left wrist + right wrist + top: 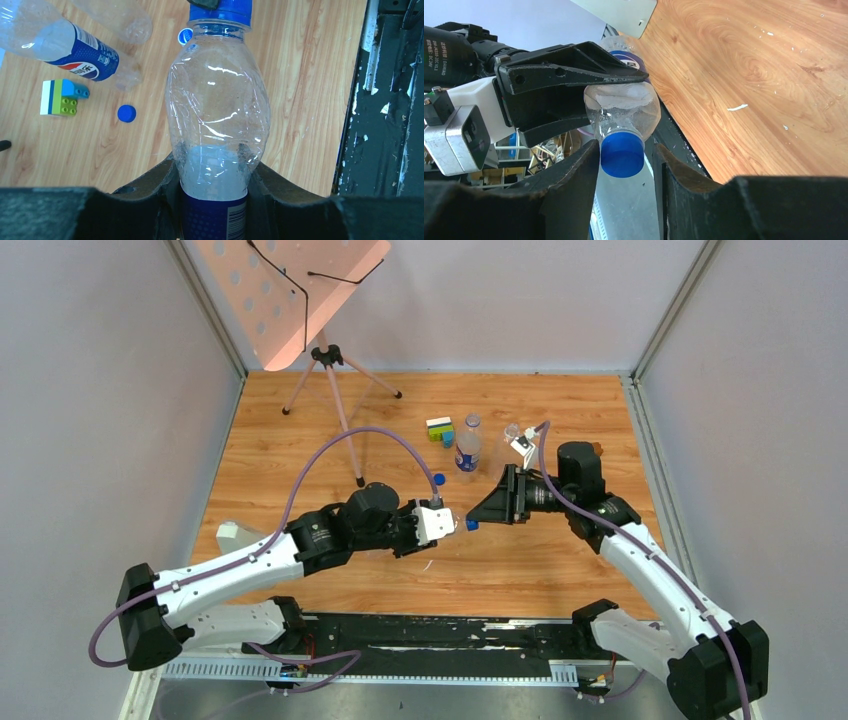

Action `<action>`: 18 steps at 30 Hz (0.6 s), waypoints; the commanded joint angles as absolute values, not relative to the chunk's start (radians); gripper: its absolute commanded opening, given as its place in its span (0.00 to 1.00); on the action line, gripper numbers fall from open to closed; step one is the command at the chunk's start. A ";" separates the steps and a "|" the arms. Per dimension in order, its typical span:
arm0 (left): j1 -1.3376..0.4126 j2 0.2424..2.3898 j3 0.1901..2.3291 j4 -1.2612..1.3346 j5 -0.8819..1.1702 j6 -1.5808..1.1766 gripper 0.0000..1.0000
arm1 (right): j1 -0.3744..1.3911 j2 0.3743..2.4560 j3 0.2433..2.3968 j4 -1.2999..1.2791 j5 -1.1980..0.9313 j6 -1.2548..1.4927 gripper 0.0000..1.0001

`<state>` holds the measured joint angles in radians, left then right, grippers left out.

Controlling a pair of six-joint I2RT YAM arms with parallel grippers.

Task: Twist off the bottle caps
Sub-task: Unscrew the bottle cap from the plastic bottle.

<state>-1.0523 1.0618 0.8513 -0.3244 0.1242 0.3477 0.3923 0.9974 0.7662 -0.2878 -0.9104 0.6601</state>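
1 capped bottle (217, 115) | left gripper (214, 167) clamps it | right gripper (626, 147) unclenched around cap (622, 159)

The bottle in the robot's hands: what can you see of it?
The bottle is clear, crinkly, dented plastic with a blue label and a blue cap on. The left gripper clamps its body, holding it sideways above the table. The fingers of the right gripper flank the cap; whether they pinch it is unclear.

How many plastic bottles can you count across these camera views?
3. A blue-capped bottle clamped in the left gripper; a Pepsi-labelled bottle near the toy blocks; an unlabelled bottle beside it. Others may hide behind the arms.
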 commanded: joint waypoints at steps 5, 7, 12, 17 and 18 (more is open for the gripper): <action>-1.054 1.046 0.852 -0.285 0.126 0.376 0.05 | 0.402 0.996 0.771 -0.248 -0.974 0.636 0.43; -1.054 1.046 0.853 -0.290 0.125 0.376 0.05 | 0.402 0.997 0.772 -0.250 -0.974 0.635 0.39; -1.054 1.043 0.851 -0.288 0.123 0.374 0.05 | 0.406 1.002 0.775 -0.246 -0.987 0.614 0.04; -1.043 1.040 0.850 -0.278 0.137 0.313 0.03 | 0.472 0.963 0.776 -0.233 -0.956 0.467 0.00; -1.019 1.038 0.848 -0.273 0.161 0.302 0.02 | 0.502 0.943 0.776 -0.232 -0.919 0.430 0.00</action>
<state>-1.0515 1.0580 0.8505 -0.3248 0.1204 0.3473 0.4168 0.9977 0.7658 -0.2874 -0.9482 0.5957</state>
